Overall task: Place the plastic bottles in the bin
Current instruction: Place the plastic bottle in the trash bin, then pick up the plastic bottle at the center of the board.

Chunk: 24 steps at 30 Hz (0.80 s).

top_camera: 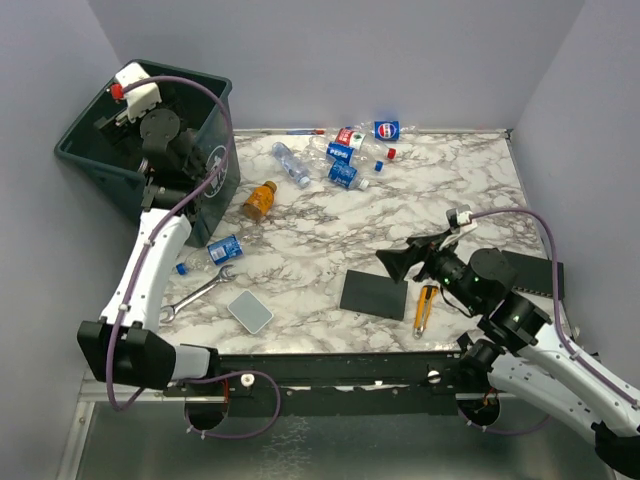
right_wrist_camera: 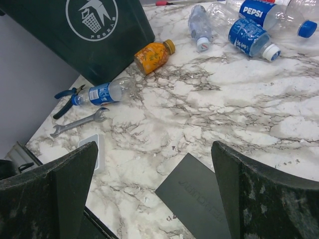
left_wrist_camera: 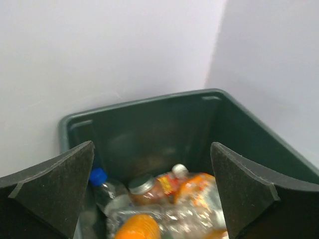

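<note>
The dark green bin [top_camera: 222,175] stands at the table's far left corner. My left gripper [top_camera: 112,128] hangs open over its mouth with nothing between its fingers [left_wrist_camera: 152,149]. Below it, inside the bin [left_wrist_camera: 149,129], lie a red-labelled bottle [left_wrist_camera: 167,186], an orange one [left_wrist_camera: 137,226] and a blue-capped clear one [left_wrist_camera: 102,181]. On the table lie an orange bottle [top_camera: 260,199] [right_wrist_camera: 152,56], a blue-labelled bottle [top_camera: 222,250] [right_wrist_camera: 102,93], a clear bottle [top_camera: 291,163] and a cluster of several bottles [top_camera: 352,158] at the back. My right gripper [top_camera: 395,262] [right_wrist_camera: 154,147] is open above the near right table.
A black flat pad [top_camera: 373,293] [right_wrist_camera: 199,196] lies under the right gripper, with a yellow utility knife [top_camera: 425,308] beside it. A wrench [top_camera: 200,295], a small grey box [top_camera: 249,311] and blue-handled pliers [right_wrist_camera: 67,99] lie near the left arm.
</note>
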Tool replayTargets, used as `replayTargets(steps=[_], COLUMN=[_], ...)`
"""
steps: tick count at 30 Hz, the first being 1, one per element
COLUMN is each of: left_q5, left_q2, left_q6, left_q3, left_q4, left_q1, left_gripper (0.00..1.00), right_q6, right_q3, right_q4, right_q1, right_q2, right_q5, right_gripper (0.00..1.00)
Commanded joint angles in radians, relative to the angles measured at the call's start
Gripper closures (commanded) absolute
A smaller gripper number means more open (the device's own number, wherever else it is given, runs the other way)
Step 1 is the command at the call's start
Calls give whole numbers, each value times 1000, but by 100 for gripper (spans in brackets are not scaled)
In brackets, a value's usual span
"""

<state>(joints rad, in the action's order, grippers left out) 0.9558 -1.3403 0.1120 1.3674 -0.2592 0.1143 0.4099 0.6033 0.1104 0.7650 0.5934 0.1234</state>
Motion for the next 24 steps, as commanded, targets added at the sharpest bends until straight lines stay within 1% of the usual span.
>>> replayTargets(steps=[1,4,7,9,12,14,17,18,20,22,24], left_q5=[-97,-108,-102,-98,-109,-138,-135,-139,-165,-111,-64], left_q2=[103,165,218,237,248,256,311,336,397,468,507], left_q6=[-23,-40,-124,-218,-405,-552,-797,-867,-937,-1103,-1286], left_q3=[38,-8,-85,-141,-234,-303,-424,-465,-578,-698,-782], left_q4=[77,147,262,366,522,581,581,560,463,405,398], left_q1=[151,326,491,590,692,701,698,697,697,695,680], left_gripper=[1,1,1,1,1,1,1,1,1,1,1], right_q6=[-24,-24,-20,-13,7,27,58,61,72,77,77], right_q3=[44,55,61,59,53,43,31,30,36,45,50], right_q4=[14,5,-11,-28,-52,-83,-133,-146,-156,-154,-149], right_q1=[7,6,6,6,7,6,7,6,6,7,6], right_q2=[19,47,85,116,169,205,255,278,305,325,334], right_q5=[41,39,27,18,9,-5,-29,-40,-51,-57,-63], right_gripper=[0,0,0,0,0,0,0,0,0,1,1])
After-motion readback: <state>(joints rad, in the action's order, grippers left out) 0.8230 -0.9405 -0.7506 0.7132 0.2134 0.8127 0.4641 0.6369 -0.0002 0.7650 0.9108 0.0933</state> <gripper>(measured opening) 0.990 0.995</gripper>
